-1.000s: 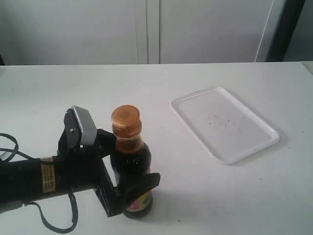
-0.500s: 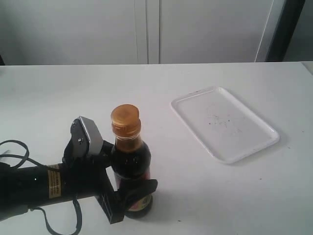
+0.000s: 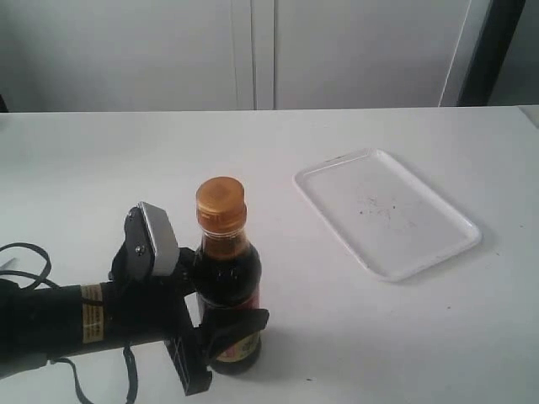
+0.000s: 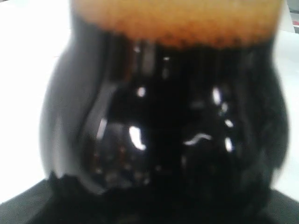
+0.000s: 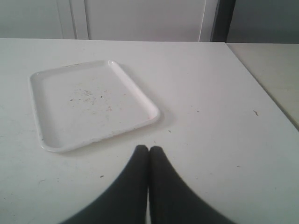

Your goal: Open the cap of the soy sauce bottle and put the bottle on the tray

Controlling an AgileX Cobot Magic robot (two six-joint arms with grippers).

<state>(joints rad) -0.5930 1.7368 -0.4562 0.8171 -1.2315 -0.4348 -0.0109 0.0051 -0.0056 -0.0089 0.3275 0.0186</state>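
The left gripper [image 3: 221, 324] straddles the soy sauce bottle [image 3: 226, 273], which stands upright on the table [image 3: 337, 337]; whether it is clamped I cannot tell. The bottle's label [image 3: 246, 345] and the arm's yellow sticker [image 3: 91, 324] are unreadable. The cap [image 3: 221, 204] is on. The tray [image 3: 421, 227] lies farther off. The right gripper [image 5: 148, 156] has its fingers together.
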